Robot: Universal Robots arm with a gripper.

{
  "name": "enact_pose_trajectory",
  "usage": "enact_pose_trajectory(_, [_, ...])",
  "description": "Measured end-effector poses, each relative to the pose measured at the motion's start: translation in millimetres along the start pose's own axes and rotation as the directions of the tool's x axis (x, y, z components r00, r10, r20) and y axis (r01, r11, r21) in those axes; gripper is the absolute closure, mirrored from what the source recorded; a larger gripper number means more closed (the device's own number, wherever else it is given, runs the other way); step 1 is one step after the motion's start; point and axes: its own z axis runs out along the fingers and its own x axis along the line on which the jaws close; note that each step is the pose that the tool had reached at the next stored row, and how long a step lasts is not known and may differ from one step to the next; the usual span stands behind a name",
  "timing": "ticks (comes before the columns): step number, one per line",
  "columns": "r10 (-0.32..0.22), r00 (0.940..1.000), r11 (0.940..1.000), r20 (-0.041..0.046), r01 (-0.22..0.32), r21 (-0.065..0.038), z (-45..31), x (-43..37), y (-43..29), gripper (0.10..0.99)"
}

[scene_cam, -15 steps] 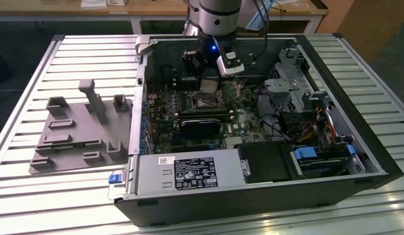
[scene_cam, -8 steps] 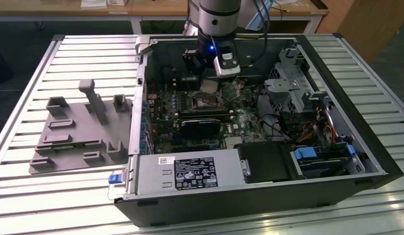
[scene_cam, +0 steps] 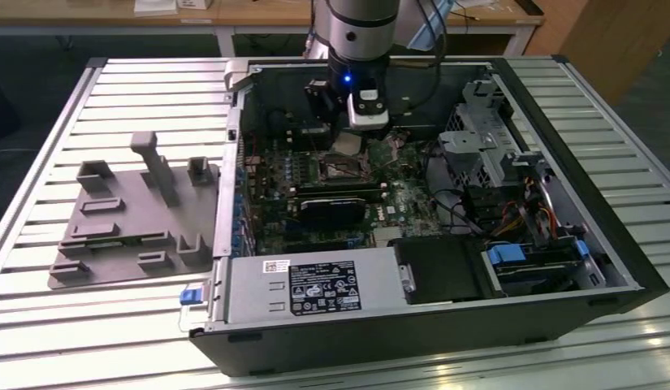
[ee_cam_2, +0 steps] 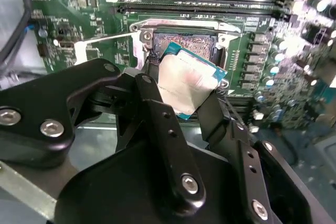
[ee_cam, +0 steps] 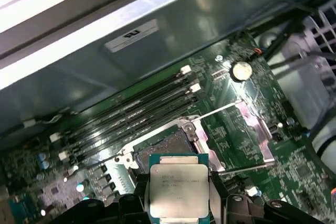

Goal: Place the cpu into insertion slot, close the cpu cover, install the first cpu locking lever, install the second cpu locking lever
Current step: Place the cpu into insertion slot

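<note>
Near the insertion slot point(ee_cam: 164, 146), partly closed jaws clamp the cpu point(ee_cam: 177, 188)

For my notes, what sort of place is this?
Probably a robotics lab or workshop: an opened computer case on a slatted metal table, wooden benches behind, the tool holding the cpu.

Table point(scene_cam: 118, 89) — silver metal top of long parallel slats, running from the exterior view's left to its right.

Directly on it, two items:
- Black computer case point(scene_cam: 313, 341), lying on its side with the open side up. It covers the middle of the table and reaches toward the edge at the exterior view's right.
- Grey fixture plate point(scene_cam: 107, 244) with upright posts and blocks — flat on the slats, just beside the case, toward the edge at the exterior view's left.
</note>
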Motion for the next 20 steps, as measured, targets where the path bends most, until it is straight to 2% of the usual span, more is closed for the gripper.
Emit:
enact_pose_trajectory(5, [0.086, 0.9963, 0.9963, 0.0069, -0.086, -0.001, 0.5, 0.0, 0.0, 0.549])
enact_pose_trajectory(10, [0.173, 0.9849, 0.9849, 0.0136, -0.173, -0.002, 0.9, 0.0, -0.1, 0.549])
enact_pose_trajectory(15, [0.26, 0.9655, 0.9657, 0.0202, -0.26, -0.004, 1.5, 0.0, -0.1, 0.549])
enact_pose_trajectory(20, [0.345, 0.9381, 0.9385, 0.0263, -0.345, -0.007, 2.3, -0.1, -0.2, 0.549])
